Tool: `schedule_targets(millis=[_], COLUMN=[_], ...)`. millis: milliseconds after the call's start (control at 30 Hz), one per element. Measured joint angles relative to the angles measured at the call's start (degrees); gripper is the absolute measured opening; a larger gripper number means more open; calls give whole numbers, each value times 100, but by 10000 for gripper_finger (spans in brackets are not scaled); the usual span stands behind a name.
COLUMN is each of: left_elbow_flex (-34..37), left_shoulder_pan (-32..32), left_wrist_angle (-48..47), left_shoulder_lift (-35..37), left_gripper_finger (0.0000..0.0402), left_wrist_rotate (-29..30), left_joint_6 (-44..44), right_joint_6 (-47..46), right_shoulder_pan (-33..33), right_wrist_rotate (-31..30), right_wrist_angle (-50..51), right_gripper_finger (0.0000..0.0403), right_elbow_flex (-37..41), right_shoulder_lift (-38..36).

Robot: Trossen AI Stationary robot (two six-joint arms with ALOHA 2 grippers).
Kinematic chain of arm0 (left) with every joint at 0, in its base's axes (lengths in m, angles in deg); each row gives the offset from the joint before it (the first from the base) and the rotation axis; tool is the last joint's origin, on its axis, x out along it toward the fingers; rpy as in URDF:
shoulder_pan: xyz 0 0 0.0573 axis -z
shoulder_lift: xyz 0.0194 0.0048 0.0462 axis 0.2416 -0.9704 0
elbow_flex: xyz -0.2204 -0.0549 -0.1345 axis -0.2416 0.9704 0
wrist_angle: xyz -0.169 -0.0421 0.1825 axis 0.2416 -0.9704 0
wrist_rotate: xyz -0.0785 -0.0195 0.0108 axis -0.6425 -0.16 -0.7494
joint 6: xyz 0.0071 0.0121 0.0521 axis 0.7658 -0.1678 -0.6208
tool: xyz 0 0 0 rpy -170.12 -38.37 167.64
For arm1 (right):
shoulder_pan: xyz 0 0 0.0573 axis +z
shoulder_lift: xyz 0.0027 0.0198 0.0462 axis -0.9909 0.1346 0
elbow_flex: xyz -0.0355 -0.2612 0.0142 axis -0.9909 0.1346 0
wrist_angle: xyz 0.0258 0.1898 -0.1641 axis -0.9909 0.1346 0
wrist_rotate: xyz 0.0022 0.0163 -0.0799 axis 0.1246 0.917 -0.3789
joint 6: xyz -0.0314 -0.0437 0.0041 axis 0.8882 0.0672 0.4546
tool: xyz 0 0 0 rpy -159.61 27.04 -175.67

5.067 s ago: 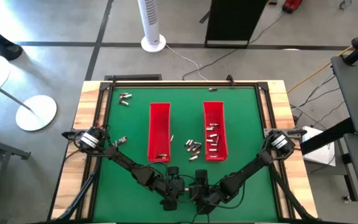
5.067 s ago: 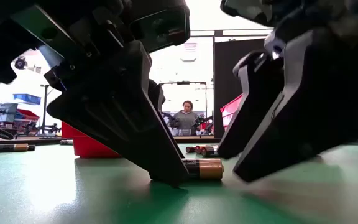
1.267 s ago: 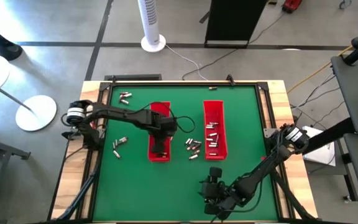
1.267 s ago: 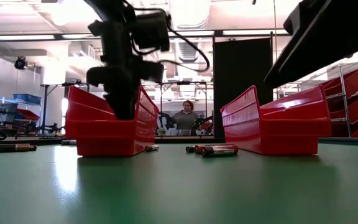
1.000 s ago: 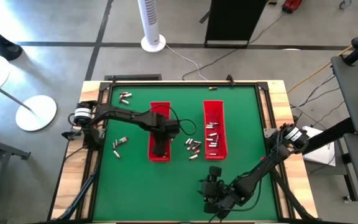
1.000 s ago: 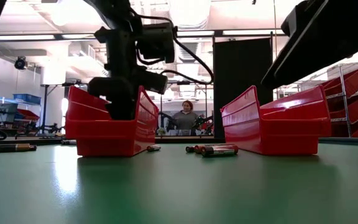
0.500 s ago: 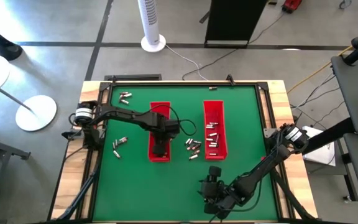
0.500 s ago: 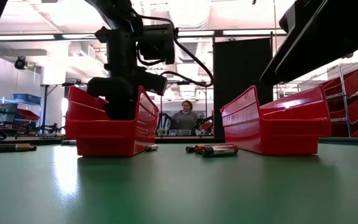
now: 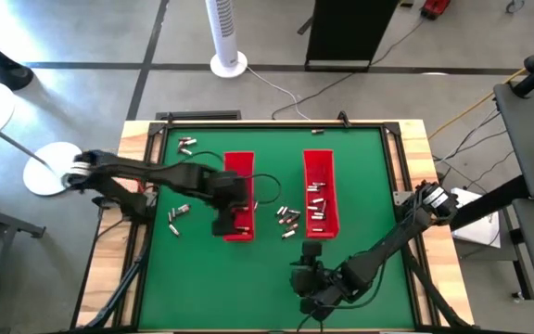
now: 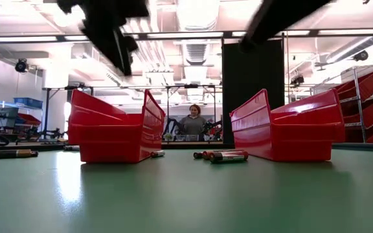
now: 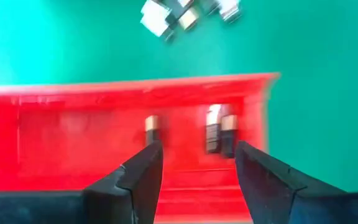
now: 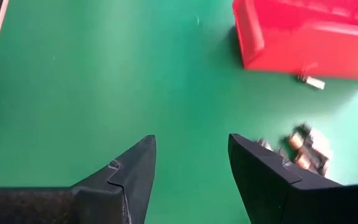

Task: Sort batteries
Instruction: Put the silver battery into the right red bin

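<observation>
Two long red trays lie on the green mat, the left tray (image 9: 238,190) and the right tray (image 9: 320,190). My left gripper (image 11: 197,152) hangs open over the left tray's near end (image 11: 123,134), with nothing between its fingers. Three batteries (image 11: 219,130) lie on that tray's floor. More batteries lie on the mat between the trays (image 9: 288,220), left of the left tray (image 9: 178,215), at the far left (image 9: 186,145) and in the right tray (image 9: 318,204). My right gripper (image 12: 191,146) hovers open and empty above the mat near the table's front edge (image 9: 306,278).
The table has a raised black frame and wooden side rails (image 9: 128,167). A single battery (image 12: 309,81) lies on the mat beside the tray's end in the right wrist view. Beyond the table, a person (image 10: 193,120) sits in the room.
My left gripper has risen out of the left tray's near end and drawn a little toward the table's left edge; nothing has come up with it. My right gripper has risen slightly near the front edge.
</observation>
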Motion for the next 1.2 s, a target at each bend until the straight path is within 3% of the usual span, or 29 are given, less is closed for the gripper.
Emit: schedule_targets(millis=[100, 233, 333, 467, 567, 667, 833, 1200], left_elbow_flex=[228, 890, 1710, 3089, 3962, 4537, 4828, 4825], left_shoulder_pan=[405, 1076, 1682, 2324, 2470, 2459, 2424, 2310], left_wrist_angle=[368, 1595, 3161, 5712, 7506, 8659, 9000, 8681], left_shoulder_lift=[715, 1600, 2122, 2434, 2342, 2149, 2142, 2584], left_gripper_finger=[180, 180, 181, 181, 181, 181, 181, 181], left_wrist_rotate=[-43, 8, 368, 395, 417, 646, 1141, 1301], left_joint_6=[344, 818, 766, 409, 391, 367, 84, -104], right_joint_6=[433, 1023, 1459, 2000, 2383, 2743, 2989, 3301], right_shoulder_pan=[-246, -639, -946, -1398, -1738, -2036, -2481, -2729], right_wrist_rotate=[325, 900, 1364, 2133, 2583, 2645, 3185, 3631], right_wrist_angle=[-4, -143, -215, -251, -354, -241, 13, 215], right_gripper_finger=[195, 194, 190, 185, 182, 184, 188, 171], right_elbow_flex=[-151, -174, -171, -154, -89, -66, -65, -16], right_shoulder_lift=[-2, 7, 9, 9, 115, 308, 591, 616])
